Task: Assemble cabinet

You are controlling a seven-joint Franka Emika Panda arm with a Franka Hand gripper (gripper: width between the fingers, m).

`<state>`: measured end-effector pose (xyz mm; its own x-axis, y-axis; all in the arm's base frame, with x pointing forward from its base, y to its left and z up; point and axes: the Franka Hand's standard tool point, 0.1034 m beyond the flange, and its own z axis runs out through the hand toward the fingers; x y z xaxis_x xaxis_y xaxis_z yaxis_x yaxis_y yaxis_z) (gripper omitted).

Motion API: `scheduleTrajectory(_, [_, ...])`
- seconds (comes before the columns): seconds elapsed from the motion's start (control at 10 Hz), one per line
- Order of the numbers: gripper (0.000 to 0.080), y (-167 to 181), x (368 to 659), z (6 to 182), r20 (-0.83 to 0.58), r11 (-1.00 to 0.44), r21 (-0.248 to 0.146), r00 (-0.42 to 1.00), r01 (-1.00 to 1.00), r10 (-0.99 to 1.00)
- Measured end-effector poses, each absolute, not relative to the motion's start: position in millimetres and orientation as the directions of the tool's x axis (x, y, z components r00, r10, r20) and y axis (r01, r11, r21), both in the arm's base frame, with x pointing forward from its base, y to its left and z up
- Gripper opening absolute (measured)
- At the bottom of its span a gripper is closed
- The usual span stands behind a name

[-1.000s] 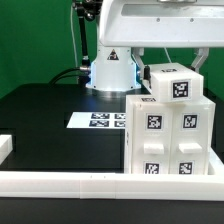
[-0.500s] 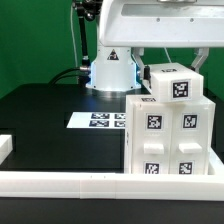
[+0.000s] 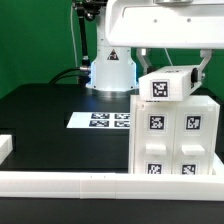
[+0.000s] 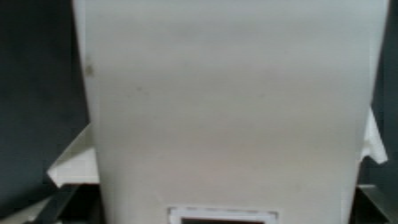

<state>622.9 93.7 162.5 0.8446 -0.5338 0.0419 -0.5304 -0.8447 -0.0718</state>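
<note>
The cabinet stands on the black table and shows two tagged doors in its near face, so most of the build looks done. On its top sits a white tagged block, tilted and not flush. The gripper comes down from above the cabinet, its fingers spread wide on either side of this block and apparently holding it. What seems left is to level and seat it. The marker board lies just beside the cabinet, and the long white rail runs in front of it.
</note>
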Motion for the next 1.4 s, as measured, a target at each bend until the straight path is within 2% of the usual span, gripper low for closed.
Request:
scheduleTrajectory(0.3, [0.0551,94.6,623.2,163.0,0.03,-0.739,-0.081,0.739,-0.669,-0.673])
scheduleTrajectory(0.4, [0.0551,94.8,622.4,162.3,0.004,-0.648,-0.088,0.65,-0.756,-0.76])
scheduleTrajectory(0.5, [0.0551,94.4,622.5,162.1,-0.035,-0.528,-0.096,0.533,-0.844,-0.845])
scheduleTrajectory(0.6, [0.0551,96.7,622.0,161.5,-0.091,-0.336,-0.095,0.345,-0.937,-0.934])
scheduleTrajectory(0.8, [0.0551,100.4,630.4,163.6,-0.145,-0.055,-0.145,0.076,-0.988,-0.986])
scheduleTrajectory(0.9, [0.0551,101.8,629.1,163.4,-0.15,-0.037,-0.136,0.057,-0.99,-0.987])
scheduleTrajectory(1.2, [0.0551,103.2,629.4,163.1,-0.175,0.14,-0.109,-0.119,-0.984,-0.977])
scheduleTrajectory(1.4, [0.0551,103.2,631.8,163.5,-0.195,0.17,-0.122,-0.144,-0.978,-0.97])
